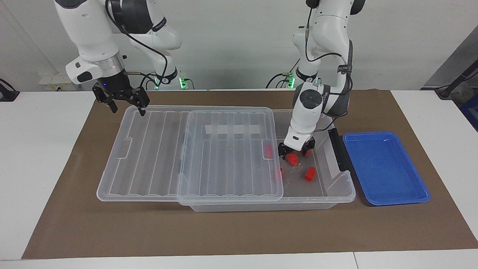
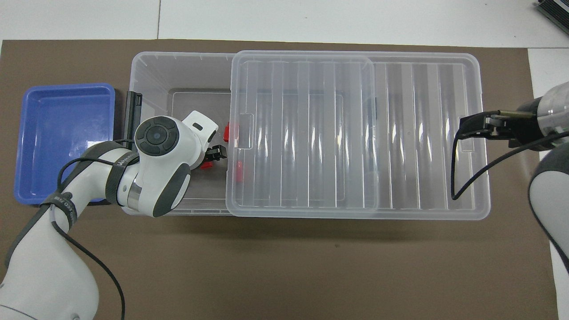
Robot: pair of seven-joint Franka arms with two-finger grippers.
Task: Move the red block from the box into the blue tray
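The clear box (image 1: 336, 194) (image 2: 178, 66) lies across the mat, its ribbed lid (image 1: 186, 149) (image 2: 355, 133) slid toward the right arm's end, so the end by the blue tray (image 1: 384, 168) (image 2: 62, 142) is uncovered. Several red blocks lie on the box floor. My left gripper (image 1: 295, 151) (image 2: 215, 154) is down inside the box, open, its fingers straddling the top of one red block (image 1: 292, 159) (image 2: 205, 166). Another red block (image 1: 309, 173) lies beside it, farther from the robots. My right gripper (image 1: 127, 108) (image 2: 464, 129) hangs open over the lid's end.
Two more red blocks (image 1: 268, 150) (image 1: 278, 174) show through the lid's edge. A black end clip (image 1: 338, 149) (image 2: 132, 115) stands on the box wall beside the tray. Brown mat (image 1: 239, 231) covers the table around the box.
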